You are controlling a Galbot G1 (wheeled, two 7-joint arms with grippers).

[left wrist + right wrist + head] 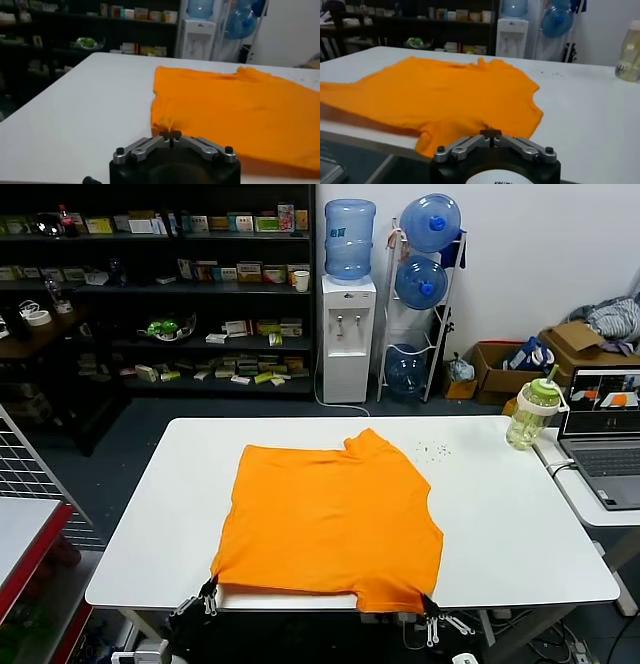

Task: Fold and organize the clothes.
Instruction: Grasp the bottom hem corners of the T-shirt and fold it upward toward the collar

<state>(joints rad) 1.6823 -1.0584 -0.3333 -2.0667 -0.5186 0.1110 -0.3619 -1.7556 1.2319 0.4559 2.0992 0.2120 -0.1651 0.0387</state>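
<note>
T-shirt matt orange cloth; table smooth white, probably laminate; fingers dark.

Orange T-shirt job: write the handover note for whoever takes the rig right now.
Left pincer: shut on the orange T-shirt, pinching its near left hem corner at the table edge.
Right pincer: shut on the near sleeve's end.
Shirt: spread flat on the white table, neck end to the right, no lettering showing.
Done: one hem corner and the near sleeve gripped.
Left: every fold, then tidying the shirt away.

One orange shirt lies on one desk; beside it, one bottle, one laptop; behind, four water jugs.
</note>
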